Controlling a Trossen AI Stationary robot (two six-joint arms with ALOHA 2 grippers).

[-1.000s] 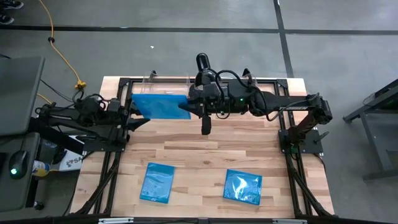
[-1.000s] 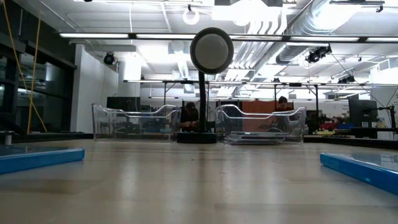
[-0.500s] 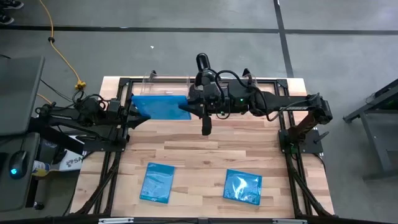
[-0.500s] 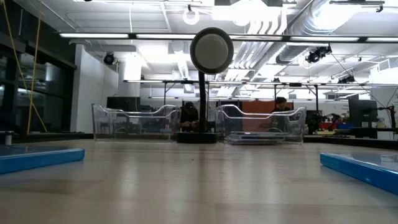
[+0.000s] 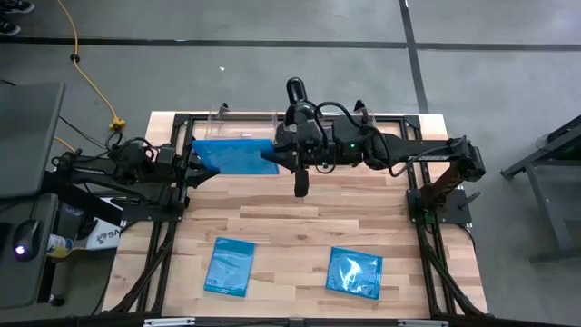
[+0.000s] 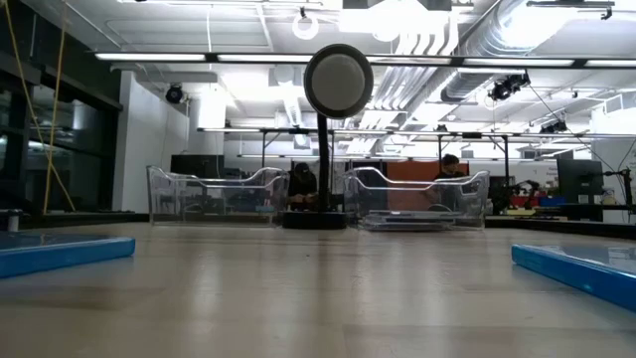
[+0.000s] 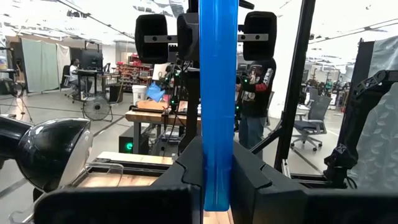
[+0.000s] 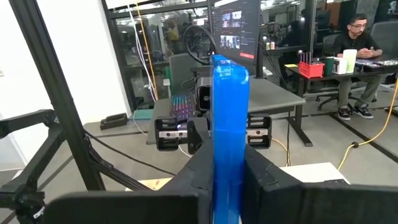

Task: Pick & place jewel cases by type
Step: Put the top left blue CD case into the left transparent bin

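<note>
A bright blue jewel case (image 5: 232, 154) hangs in the air over the far left of the table, held between both arms. My left gripper (image 5: 200, 167) is shut on its left end and my right gripper (image 5: 272, 156) on its right end. Each wrist view shows the case edge-on (image 7: 217, 112) (image 8: 229, 124), with the other gripper at its far end. Two more blue jewel cases (image 5: 230, 266) (image 5: 355, 272) lie flat near the table's near edge. No black jewel case shows. My left gripper pinches the case's left end (image 7: 217, 168) between its two fingers, one on each flat face. The fingers come in level from the table's left. The case stands on edge, clear of the table. My right gripper pinches the case's right end (image 8: 229, 162) between its two fingers, one on each flat face. The fingers come in level from the table's right. The case spans the gap between the two grippers, upright on its edge and lifted clear.
Two clear plastic bins (image 6: 214, 194) (image 6: 417, 197) stand along the far edge. Between them rises a black post with a round head (image 6: 338, 82). Bare wood lies between the bins and the two flat cases (image 6: 65, 254) (image 6: 576, 270). People sit at desks beyond the table.
</note>
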